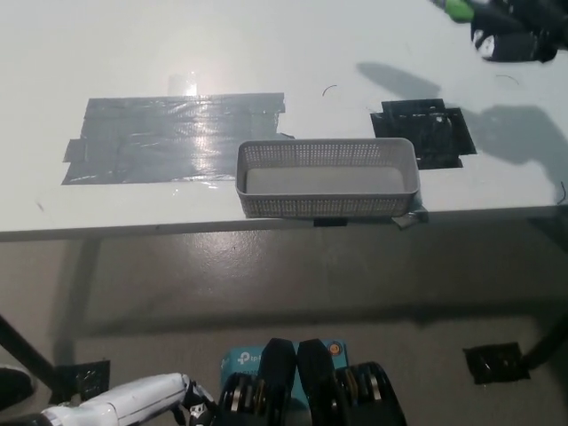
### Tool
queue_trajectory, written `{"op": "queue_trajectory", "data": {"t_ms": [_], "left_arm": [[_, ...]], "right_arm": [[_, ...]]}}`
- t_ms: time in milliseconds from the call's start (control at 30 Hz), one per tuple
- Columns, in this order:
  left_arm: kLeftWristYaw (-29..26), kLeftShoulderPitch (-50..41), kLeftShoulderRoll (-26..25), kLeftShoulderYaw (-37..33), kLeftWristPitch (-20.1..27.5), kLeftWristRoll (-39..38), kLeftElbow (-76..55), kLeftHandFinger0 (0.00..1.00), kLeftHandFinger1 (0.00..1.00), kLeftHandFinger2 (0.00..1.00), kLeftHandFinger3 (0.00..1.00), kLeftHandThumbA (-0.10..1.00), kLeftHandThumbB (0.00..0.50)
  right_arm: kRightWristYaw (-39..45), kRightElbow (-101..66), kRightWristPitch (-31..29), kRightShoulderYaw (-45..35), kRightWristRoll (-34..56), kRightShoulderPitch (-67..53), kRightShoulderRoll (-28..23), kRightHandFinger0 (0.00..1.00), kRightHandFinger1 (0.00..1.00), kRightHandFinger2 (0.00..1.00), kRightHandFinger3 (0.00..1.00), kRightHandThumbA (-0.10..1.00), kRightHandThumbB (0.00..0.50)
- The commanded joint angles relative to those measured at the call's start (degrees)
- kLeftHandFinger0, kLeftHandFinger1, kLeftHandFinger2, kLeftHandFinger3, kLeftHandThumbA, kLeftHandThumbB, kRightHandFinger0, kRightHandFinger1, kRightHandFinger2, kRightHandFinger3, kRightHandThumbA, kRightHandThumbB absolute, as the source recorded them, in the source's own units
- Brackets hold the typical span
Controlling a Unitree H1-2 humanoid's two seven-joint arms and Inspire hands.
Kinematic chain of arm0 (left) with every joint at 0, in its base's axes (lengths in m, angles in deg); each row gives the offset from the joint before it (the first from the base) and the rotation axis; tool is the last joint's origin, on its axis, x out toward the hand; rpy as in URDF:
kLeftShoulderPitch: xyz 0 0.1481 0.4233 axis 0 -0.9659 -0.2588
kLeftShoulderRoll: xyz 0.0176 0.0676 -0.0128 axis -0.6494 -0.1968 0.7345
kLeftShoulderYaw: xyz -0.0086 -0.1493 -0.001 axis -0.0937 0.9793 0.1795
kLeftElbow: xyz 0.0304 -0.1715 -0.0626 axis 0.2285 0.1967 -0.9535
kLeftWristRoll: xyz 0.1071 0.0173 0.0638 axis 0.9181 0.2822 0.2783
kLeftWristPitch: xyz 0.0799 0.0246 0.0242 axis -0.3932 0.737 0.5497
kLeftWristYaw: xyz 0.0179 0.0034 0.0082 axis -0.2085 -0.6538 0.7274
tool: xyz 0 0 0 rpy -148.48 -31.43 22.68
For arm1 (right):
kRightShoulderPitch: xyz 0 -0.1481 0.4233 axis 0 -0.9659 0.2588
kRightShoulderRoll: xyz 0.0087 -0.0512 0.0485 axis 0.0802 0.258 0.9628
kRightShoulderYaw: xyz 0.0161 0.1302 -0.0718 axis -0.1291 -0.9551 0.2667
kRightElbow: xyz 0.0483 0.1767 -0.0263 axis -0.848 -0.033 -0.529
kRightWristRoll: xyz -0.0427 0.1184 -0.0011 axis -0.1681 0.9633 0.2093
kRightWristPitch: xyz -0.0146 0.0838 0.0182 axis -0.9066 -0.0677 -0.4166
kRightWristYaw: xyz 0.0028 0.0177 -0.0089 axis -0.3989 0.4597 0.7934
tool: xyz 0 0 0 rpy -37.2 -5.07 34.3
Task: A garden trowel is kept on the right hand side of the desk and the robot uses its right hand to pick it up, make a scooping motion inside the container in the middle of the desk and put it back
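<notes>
The grey mesh container [327, 180] stands at the middle of the white desk [266, 53], close to its front edge. High at the picture's top right, my black right hand [515, 34] is closed around the garden trowel. Only the trowel's green handle collar [459, 9] shows there; the blade is cut off by the top edge. The hand is well above and to the right of the container, not over it. Its shadow [395, 82] falls on the desk behind the container. My white left hand [133, 399] rests low at the bottom left, below the desk.
A patch of black tape [424, 133] marks the desk right of and behind the container. A wide patch of grey tape [177, 138] lies to its left. The desk's front edge [177, 229] runs across the picture, with floor below it.
</notes>
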Motion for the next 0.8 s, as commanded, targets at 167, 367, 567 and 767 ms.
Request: {"op": "queue_trajectory", "data": {"t_ms": [167,367,567,767], "left_arm": [[-0.9,-0.5,-0.7,0.7,-0.8,-0.1,-1.6,0.71,0.7,0.77,0.94,1.0,0.161],[-1.2,-1.1,-0.4,1.4,-0.8,0.4,-2.0,0.71,0.71,0.78,0.94,1.0,0.16],[-2.3,-1.5,-0.8,1.6,-0.8,-0.1,-2.3,0.67,0.68,0.76,0.92,1.0,0.158],[-3.5,-2.7,-1.0,1.8,-0.7,-0.1,-2.6,0.64,0.66,0.74,0.88,1.0,0.181]], "right_arm": [[-2.6,2.8,0.9,3.1,-1.7,-1.0,-0.3,0.0,0.22,0.42,0.25,-0.1,0.107],[-5.8,8.6,-0.4,5.9,-3.2,-3.6,1.1,0.0,0.33,0.55,0.39,-0.1,0.063],[-9.0,15.4,-1.9,7.6,-4.0,-3.8,1.7,0.0,0.39,0.61,0.42,-0.1,0.065],[-11.2,20.3,-0.8,10.7,-5.9,-4.1,1.6,0.06,0.34,0.45,0.59,-0.1,0.0]]}}
